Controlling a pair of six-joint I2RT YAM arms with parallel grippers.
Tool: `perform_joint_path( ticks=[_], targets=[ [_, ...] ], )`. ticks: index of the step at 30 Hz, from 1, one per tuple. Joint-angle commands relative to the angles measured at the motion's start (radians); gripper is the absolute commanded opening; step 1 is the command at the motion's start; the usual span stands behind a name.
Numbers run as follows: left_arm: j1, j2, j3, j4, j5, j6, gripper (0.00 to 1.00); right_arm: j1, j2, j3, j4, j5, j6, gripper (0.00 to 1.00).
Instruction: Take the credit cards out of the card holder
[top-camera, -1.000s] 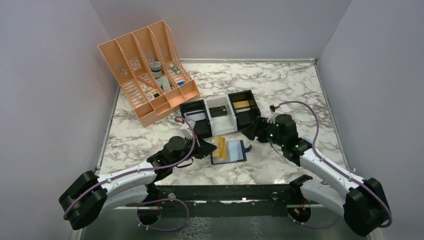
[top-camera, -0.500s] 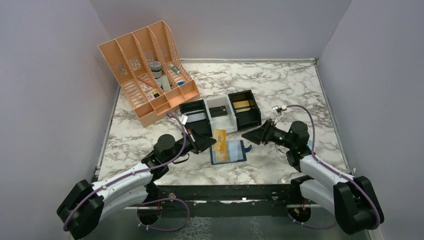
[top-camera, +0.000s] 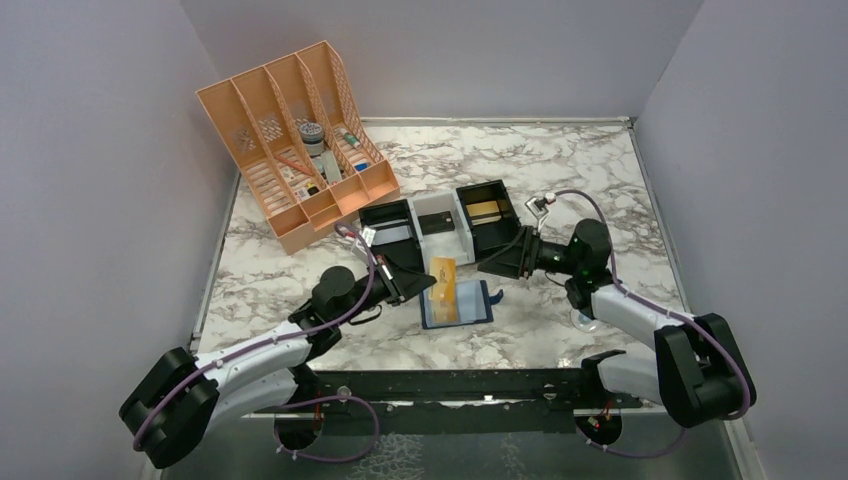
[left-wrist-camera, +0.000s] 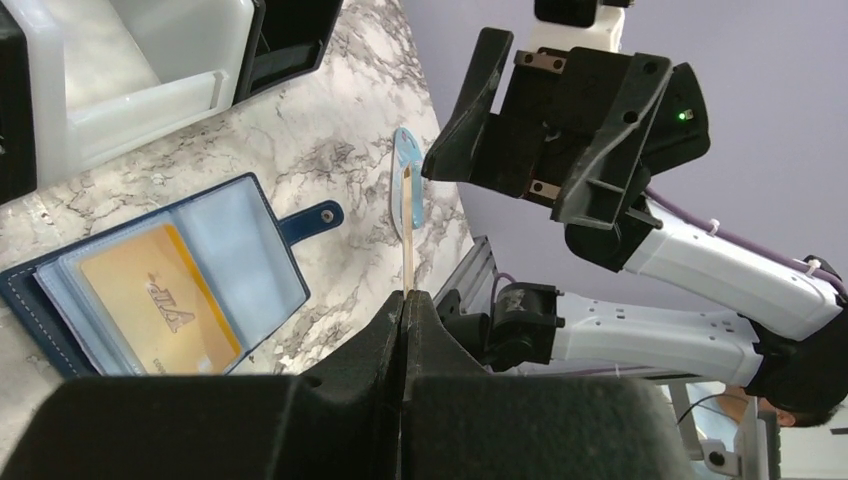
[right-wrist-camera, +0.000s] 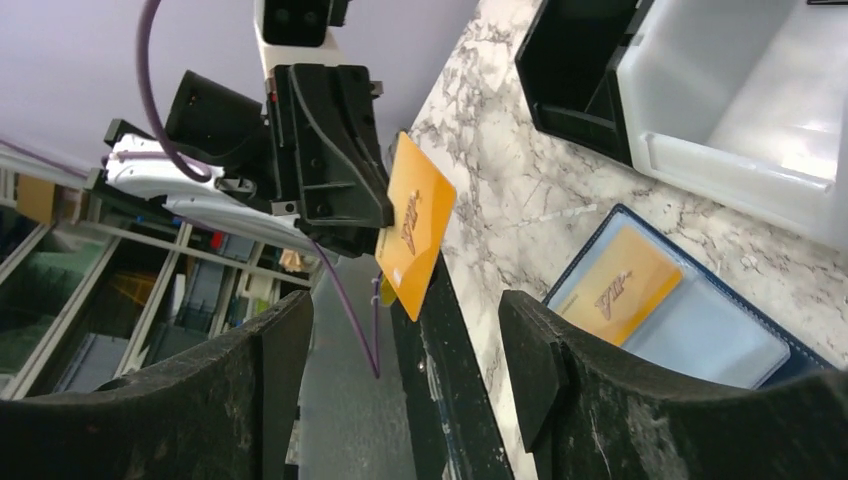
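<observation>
The card holder (top-camera: 462, 304) lies open on the marble, navy with blue-grey pockets, and a gold-tan credit card (top-camera: 447, 300) sits in its left pocket. My left gripper (top-camera: 421, 283) is shut on a second gold-tan credit card (top-camera: 443, 271) and holds it upright above the holder's left edge. In the left wrist view this card (left-wrist-camera: 408, 235) shows edge-on above my shut left gripper (left-wrist-camera: 404, 297). My right gripper (top-camera: 494, 264) is open and empty, facing the held card from the right. The right wrist view shows the held card (right-wrist-camera: 415, 225) beyond my open right gripper (right-wrist-camera: 405, 312) and the holder (right-wrist-camera: 690, 325).
A row of box trays, black (top-camera: 385, 232), white (top-camera: 440, 226) and black (top-camera: 492, 218), stands just behind the holder. A tan item lies in the right one. An orange slotted file rack (top-camera: 290, 140) stands at the back left. The table's front rail (top-camera: 450, 383) is near.
My left gripper has lifted the gold card off the holder and stood it upright. My right arm has risen and turned its open gripper toward the card.
</observation>
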Motion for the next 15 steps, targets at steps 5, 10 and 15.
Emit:
perform_joint_path(
  ticks=[5, 10, 15],
  targets=[
    [0.007, 0.102, 0.09, 0.13, 0.013, -0.041, 0.0, 0.039, 0.156, 0.079, 0.089, -0.092, 0.051, 0.69],
    [0.012, 0.16, 0.132, 0.153, 0.024, -0.016, 0.0, 0.076, 0.233, 0.115, 0.151, -0.082, 0.085, 0.64],
    [0.021, 0.237, 0.156, 0.229, 0.054, -0.034, 0.0, 0.077, 0.265, 0.126, 0.224, -0.095, 0.134, 0.59]
  ],
)
